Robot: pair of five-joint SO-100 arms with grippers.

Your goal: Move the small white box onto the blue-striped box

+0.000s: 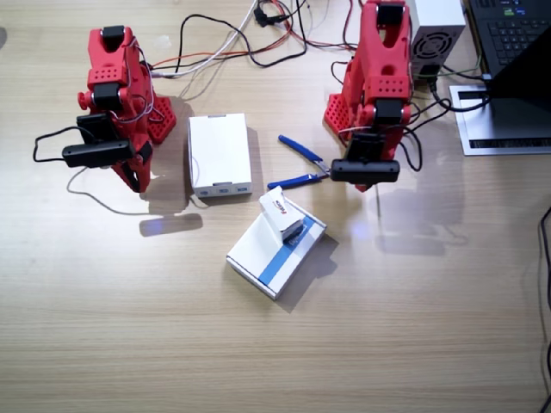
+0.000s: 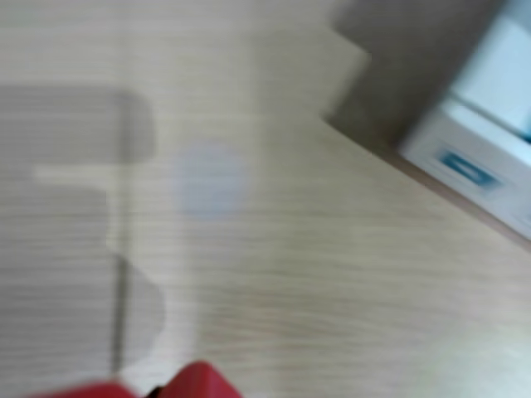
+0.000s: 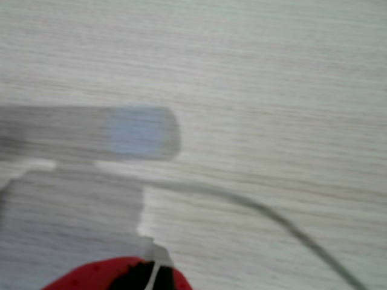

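Placement looked done, as far as the pictures showed: the small white box (image 1: 281,214) sat on top of the blue-striped box (image 1: 274,251), at that box's far end, tilted a little rather than lying flat. The blue-striped box lay near the middle of the table (image 1: 413,344), askew to its edges. Neither arm touched either box. The left gripper (image 1: 366,171) hung folded near the blue pliers (image 1: 300,163), well clear of the stack; whether its jaws stood apart or closed could not be told. The right gripper (image 1: 99,154) hung folded toward the table's other end, beside the plain white box (image 1: 219,153), its jaws equally unreadable. Both wrist views were blurred, showing mostly bare wood. Judged so, only settling the arms remained.
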